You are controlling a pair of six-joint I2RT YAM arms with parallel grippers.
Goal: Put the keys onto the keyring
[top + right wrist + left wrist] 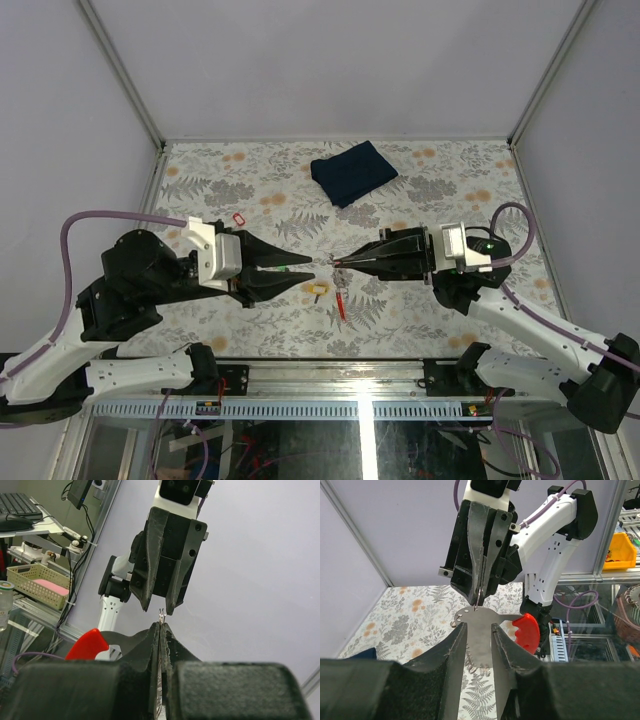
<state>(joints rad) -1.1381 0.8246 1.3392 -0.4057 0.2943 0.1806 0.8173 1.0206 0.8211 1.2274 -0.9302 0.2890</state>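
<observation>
Left wrist: left end effector (479, 628) is empty

In the top view the left gripper (308, 268) and the right gripper (338, 264) meet tip to tip at the centre of the frame, above the worktop (420, 320). Nothing sits between the left gripper's 2 fingers, and the keyring (477, 602) is pinched in the right gripper. The tag (341, 300) hangs below the right gripper's tip. The loose key (318, 290) lies on the worktop just left of the tag. The cloth (352, 172) lies at upper centre, behind both grippers. 1 small loop (237, 218) lies on the worktop, upper left of centre.
</observation>
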